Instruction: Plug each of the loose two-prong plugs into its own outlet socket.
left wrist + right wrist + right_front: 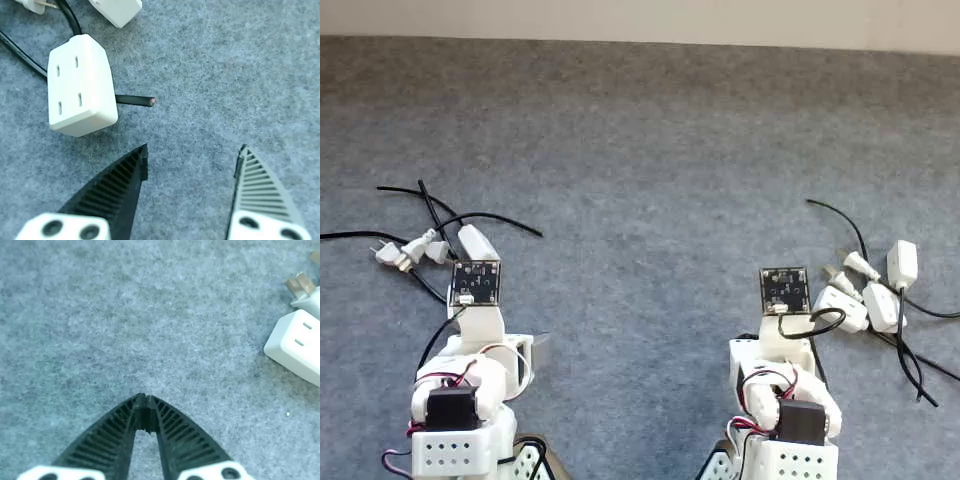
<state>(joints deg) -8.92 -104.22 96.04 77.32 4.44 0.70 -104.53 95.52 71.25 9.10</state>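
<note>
The left claw [195, 150] hangs just above the grey felt table [650, 150] with its jaws spread wide and nothing between them. A white four-slot outlet block [80, 87] lies just beside its dark finger, slots facing up, and a black cable with a cut end [135, 100] pokes out from under the block. The right claw [146, 399] is pinched fully together on nothing, and a white socket [295, 347] and the brass prongs of a loose plug [300, 284] lie off to one side of it. In the high view one tangle of plugs and cords [415, 248] sits at the frame's middle left and another [870, 290] at its middle right. The task seems barely started, at the approach to a first plug. Next, the open claw likely needs to shift past the block to a plug body and grip it with the prongs free.
</note>
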